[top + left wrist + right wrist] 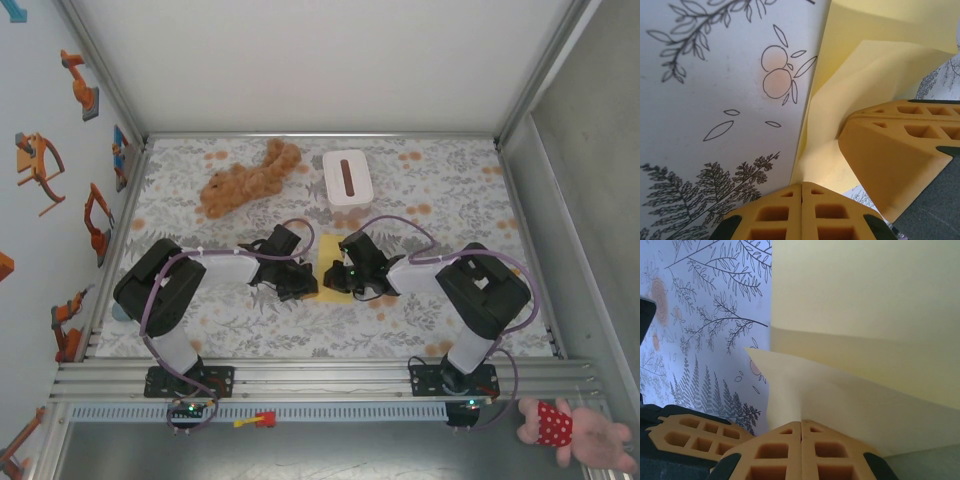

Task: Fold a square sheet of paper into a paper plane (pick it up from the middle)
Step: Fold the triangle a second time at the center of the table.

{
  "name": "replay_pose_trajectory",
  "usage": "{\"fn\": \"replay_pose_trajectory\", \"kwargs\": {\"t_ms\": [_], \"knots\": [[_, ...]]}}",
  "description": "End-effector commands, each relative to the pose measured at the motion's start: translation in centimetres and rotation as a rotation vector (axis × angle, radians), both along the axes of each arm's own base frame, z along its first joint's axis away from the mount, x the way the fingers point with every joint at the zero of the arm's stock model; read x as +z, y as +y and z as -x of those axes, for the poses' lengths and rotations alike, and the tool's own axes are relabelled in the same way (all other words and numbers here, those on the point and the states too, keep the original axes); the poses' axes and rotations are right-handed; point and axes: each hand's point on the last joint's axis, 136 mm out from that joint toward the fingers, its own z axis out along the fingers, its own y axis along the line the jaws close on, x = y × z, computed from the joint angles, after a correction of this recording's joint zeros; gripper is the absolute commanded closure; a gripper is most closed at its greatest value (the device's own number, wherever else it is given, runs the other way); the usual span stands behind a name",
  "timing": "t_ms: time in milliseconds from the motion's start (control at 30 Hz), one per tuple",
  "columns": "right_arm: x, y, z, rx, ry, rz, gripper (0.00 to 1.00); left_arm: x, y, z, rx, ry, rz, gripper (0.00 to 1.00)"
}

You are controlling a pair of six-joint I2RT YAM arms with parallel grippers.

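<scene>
The pale-yellow square sheet of paper point(328, 272) lies on the flowered table cover between my two grippers, with one layer turned up. My left gripper point(298, 284) is at its left edge, and my right gripper point(346, 276) is at its right side. In the left wrist view the left gripper point(802, 185) is shut, the raised edge of the sheet point(865, 75) runs right into its tips, and the right gripper's fingers point(890, 150) press close by. In the right wrist view the right gripper point(801, 422) is shut on a lifted flap of the sheet point(850, 390).
A brown plush toy point(245, 180) lies at the back left. A white box with a brown slot point(347, 176) stands at the back middle. Frame walls close off the table's left, back and right. A pink toy point(572, 430) lies off the table at the near right.
</scene>
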Motion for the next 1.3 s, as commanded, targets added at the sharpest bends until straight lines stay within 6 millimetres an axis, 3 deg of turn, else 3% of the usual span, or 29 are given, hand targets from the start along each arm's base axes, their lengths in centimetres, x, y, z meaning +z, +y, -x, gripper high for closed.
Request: {"fn": "replay_pose_trajectory", "kwargs": {"t_ms": [0,100,333,600,967,1267], "knots": [[-1.7,-0.8,0.6,-0.001,0.022,0.046,1.00,1.6,-0.3,0.5,0.005,0.008,0.037,0.99],[-2.0,-1.1,0.8,-0.006,0.026,0.052,1.00,2.8,-0.7,0.0,-0.001,-0.031,0.069,0.97],[-2.1,-1.0,0.8,-0.011,0.025,0.044,1.00,1.0,-1.0,0.1,0.007,0.025,0.053,0.97],[-2.0,-0.9,0.9,-0.017,0.032,0.026,1.00,0.5,-1.2,-0.1,0.009,0.036,0.050,0.98],[-2.0,-1.1,0.7,-0.013,0.010,0.041,1.00,-2.1,1.2,0.9,0.042,0.101,-0.067,1.00],[-1.6,-3.4,-2.8,-0.059,-0.073,0.027,1.00,-3.7,3.4,2.7,0.083,0.190,-0.135,1.00]]}}
